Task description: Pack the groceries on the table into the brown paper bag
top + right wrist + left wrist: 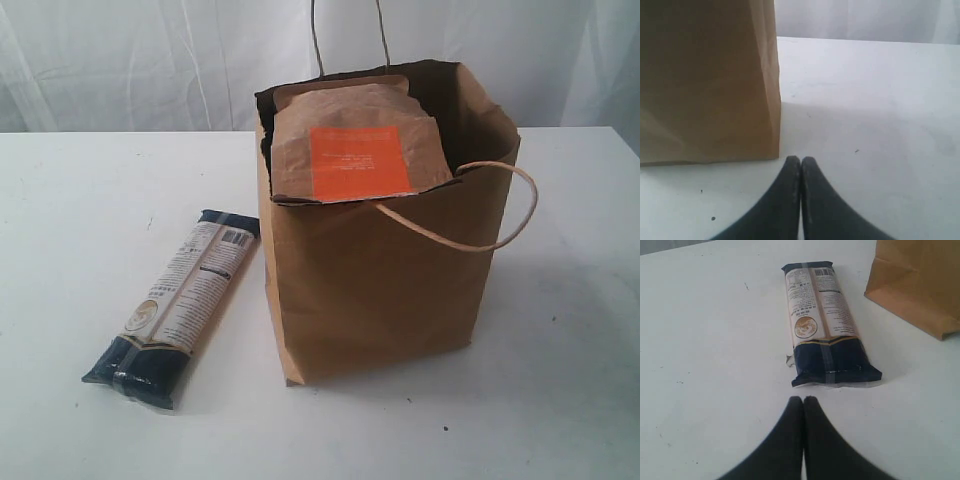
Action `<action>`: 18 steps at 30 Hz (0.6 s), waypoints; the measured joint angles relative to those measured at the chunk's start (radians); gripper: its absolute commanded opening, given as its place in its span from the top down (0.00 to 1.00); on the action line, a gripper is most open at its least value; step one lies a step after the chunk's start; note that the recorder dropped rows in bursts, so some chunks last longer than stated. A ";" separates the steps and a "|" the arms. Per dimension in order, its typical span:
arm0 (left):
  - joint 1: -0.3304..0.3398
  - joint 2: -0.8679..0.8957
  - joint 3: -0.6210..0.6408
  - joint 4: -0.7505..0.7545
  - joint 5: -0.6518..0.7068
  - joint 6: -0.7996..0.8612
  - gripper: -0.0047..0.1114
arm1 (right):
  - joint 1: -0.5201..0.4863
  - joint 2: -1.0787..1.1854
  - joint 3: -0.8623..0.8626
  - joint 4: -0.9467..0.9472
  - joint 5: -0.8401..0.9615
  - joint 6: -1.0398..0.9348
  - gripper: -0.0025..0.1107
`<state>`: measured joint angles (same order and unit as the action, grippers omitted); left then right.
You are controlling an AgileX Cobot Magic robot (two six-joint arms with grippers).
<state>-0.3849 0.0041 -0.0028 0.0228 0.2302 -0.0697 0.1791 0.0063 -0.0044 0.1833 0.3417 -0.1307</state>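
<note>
The brown paper bag (pixel 385 280) stands upright in the middle of the white table (pixel 80 200). A brown pouch with an orange label (pixel 358 150) sticks out of its open top. The long dark-blue-and-beige pasta packet (pixel 180 305) lies flat on the table left of the bag. In the left wrist view the packet (pixel 825 327) lies just beyond my left gripper (pixel 803 400), which is shut and empty, with a corner of the bag (pixel 920 285) off to one side. My right gripper (pixel 800 160) is shut and empty close to the bag's side (pixel 710 80). Neither gripper shows in the exterior view.
A twine loop handle (pixel 500 215) hangs over the bag's front right, another (pixel 350 35) stands up at the back. White curtain (pixel 120 60) hangs behind the table. Bare tabletop (pixel 870 115) spreads out beside the bag on the right.
</note>
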 measured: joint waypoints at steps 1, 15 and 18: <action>0.000 0.000 0.000 0.000 0.000 0.000 0.96 | -0.002 0.000 0.000 0.000 0.000 0.000 0.98; 0.000 0.000 0.000 0.000 0.000 0.000 0.96 | -0.006 0.000 0.000 -0.007 0.000 0.000 0.98; 0.000 0.000 0.000 0.000 0.000 0.000 0.96 | -0.006 0.000 0.000 -0.009 0.000 0.000 0.98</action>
<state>-0.3849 0.0041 -0.0028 0.0228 0.2302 -0.0697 0.1731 0.0063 -0.0044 0.1744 0.3417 -0.1307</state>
